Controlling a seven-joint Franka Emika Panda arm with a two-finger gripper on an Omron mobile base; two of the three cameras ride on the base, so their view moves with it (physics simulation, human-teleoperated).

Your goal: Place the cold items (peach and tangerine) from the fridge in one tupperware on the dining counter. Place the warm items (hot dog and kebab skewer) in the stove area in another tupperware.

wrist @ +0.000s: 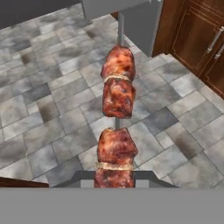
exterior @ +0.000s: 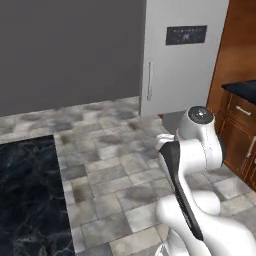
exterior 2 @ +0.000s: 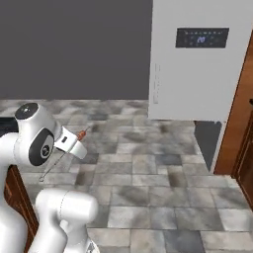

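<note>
So the kebab skewer [wrist: 117, 131] is sitting right in my hand view, clamped in the end effector [wrist: 114, 178] at its lower meat chunk. I count four browned meat pieces on a thin grey stick: two at the fingers, two more stacked further out, with a short gap of bare stick between the lower pair and the outer one. It's up in the air over the floor [wrist: 48, 109], not touching anything else.

In the right base view I can just make out the skewer as a small orange-brown bit with a thin rod poking out past the white hand, and the end effector [exterior 2: 78, 140] sits low beside the arm's dark joint.

Further out: grey stone tiles all around, the fridge [exterior 2: 197, 59] standing open ahead with its dark display panel [exterior 2: 202, 37] near the top and a long handle [exterior 2: 156, 83] on its left edge. Wood cabinets [wrist: 199, 39] run along the right side, with a dark-topped bench [exterior: 242, 90] over them. Another dark marble bench [exterior: 27, 195] sits at the lower left of the left base view.
</note>
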